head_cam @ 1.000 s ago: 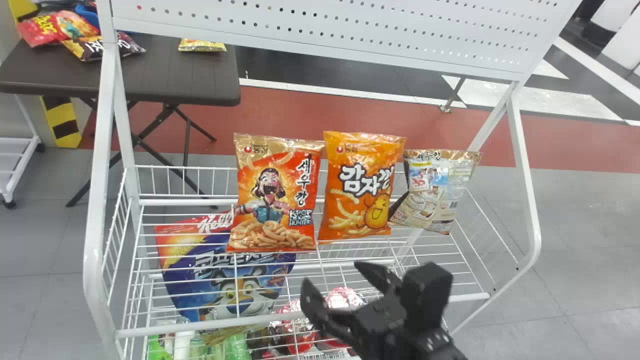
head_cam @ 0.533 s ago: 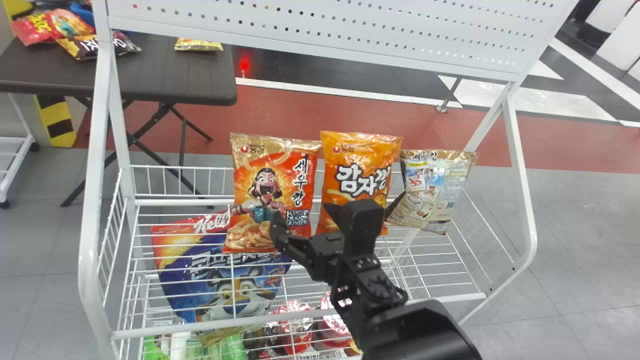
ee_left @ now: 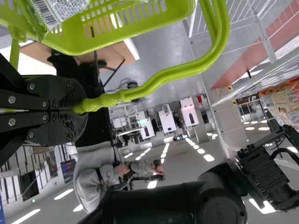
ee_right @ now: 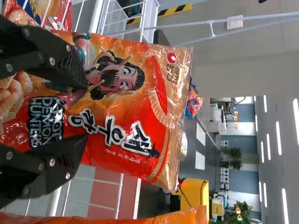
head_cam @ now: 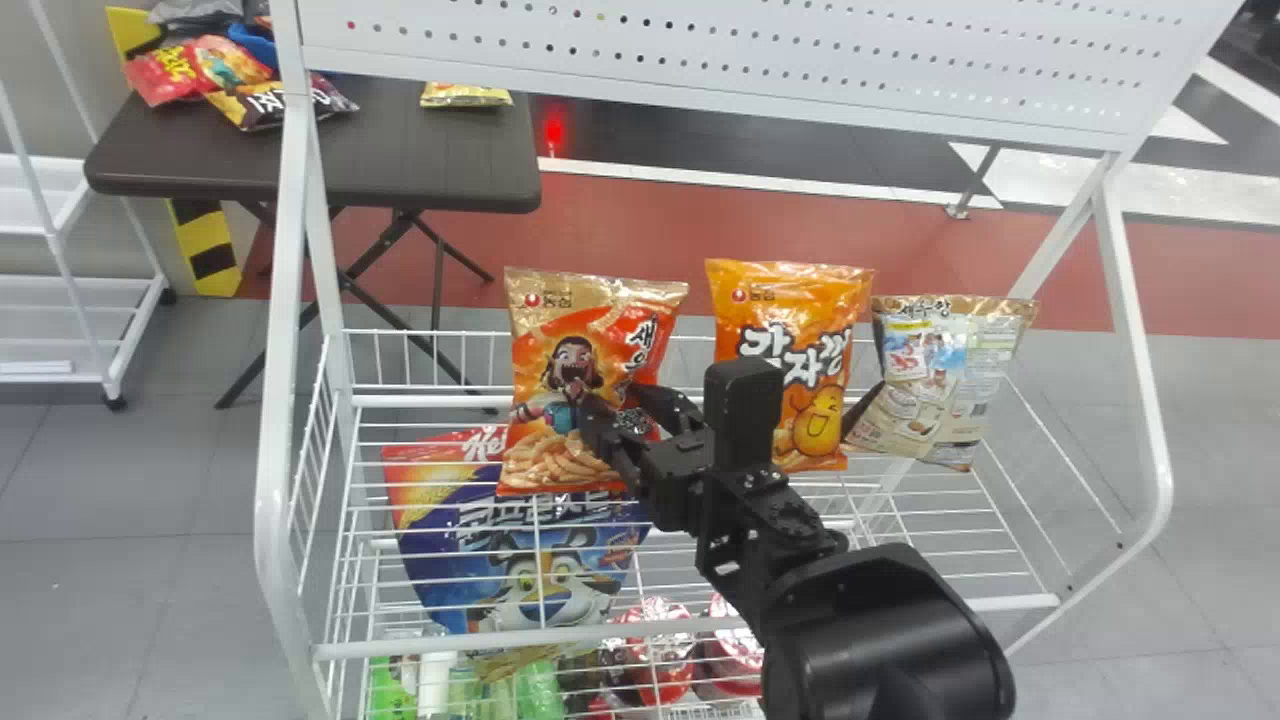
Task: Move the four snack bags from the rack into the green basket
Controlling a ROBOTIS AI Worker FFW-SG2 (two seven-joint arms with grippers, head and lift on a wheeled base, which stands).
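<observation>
Three snack bags stand in a row on the white rack: a red-orange one [head_cam: 560, 350] at left, an orange one [head_cam: 745, 300] in the middle and a beige one [head_cam: 945, 370] at right. My right gripper [head_cam: 615, 405] is in front of the lower half of the left bag. In the right wrist view, the right gripper [ee_right: 84, 113] is open, its two fingers spread across the face of the red-orange bag [ee_right: 117, 98]. My left gripper [ee_left: 77, 109] is shut on the handle of the green basket [ee_left: 126, 30], which holds a bag with a barcode [ee_left: 58, 11].
The rack's wire shelf [head_cam: 390, 400] has a white front rail [head_cam: 480, 642]. Lower down are a blue cereal bag [head_cam: 500, 570], red-lidded cups [head_cam: 660, 640] and green items. Behind stands a dark table [head_cam: 430, 160] with more bags; a perforated panel [head_cam: 700, 60] spans the top.
My right gripper has moved away from the front rail and shifted left to the red-orange bag. The head view has turned slightly left, so the rack appears farther right.
</observation>
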